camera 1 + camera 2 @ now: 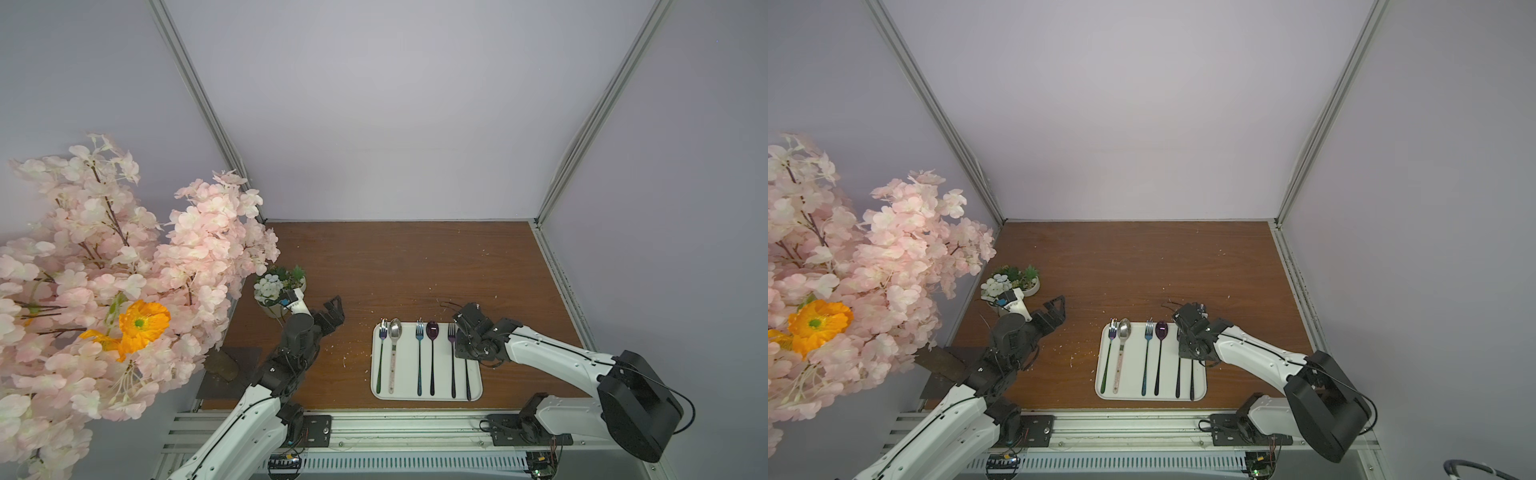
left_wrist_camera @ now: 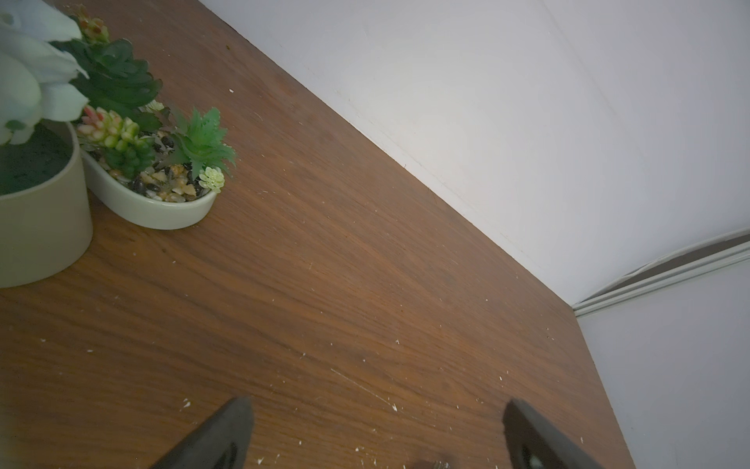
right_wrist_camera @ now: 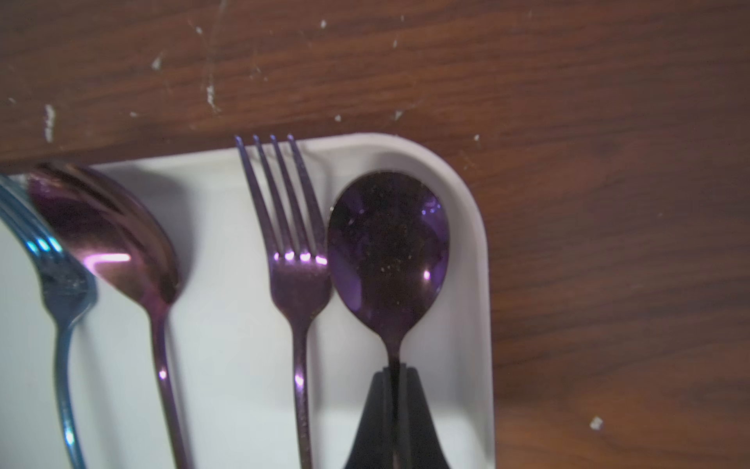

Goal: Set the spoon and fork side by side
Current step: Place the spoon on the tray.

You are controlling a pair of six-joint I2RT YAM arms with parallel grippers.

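A white tray point(image 1: 428, 398) near the table's front edge holds cutlery in a row. In the right wrist view a purple spoon point(image 3: 389, 247) lies in the tray's corner point(image 3: 470, 195), its bowl right beside the head of a purple fork point(image 3: 298, 280), the two parallel and about touching. My right gripper point(image 3: 395, 371) is shut on the spoon's thin handle just behind the bowl. In a top view the right gripper point(image 1: 465, 347) hides the bowl; only the handle point(image 1: 467, 382) shows, next to the purple fork point(image 1: 452, 332). My left gripper point(image 2: 377, 406) hangs open and empty over bare wood, left of the tray point(image 1: 1150, 397).
The tray also carries a dark purple spoon point(image 1: 432, 331), a blue fork point(image 1: 419, 332), a silver spoon point(image 1: 395, 328) and another fork point(image 1: 382, 332). Small plant pots point(image 1: 278, 286) stand behind the left arm. Pink blossom branches point(image 1: 124, 270) fill the left side, above a dark mat point(image 1: 228, 365).
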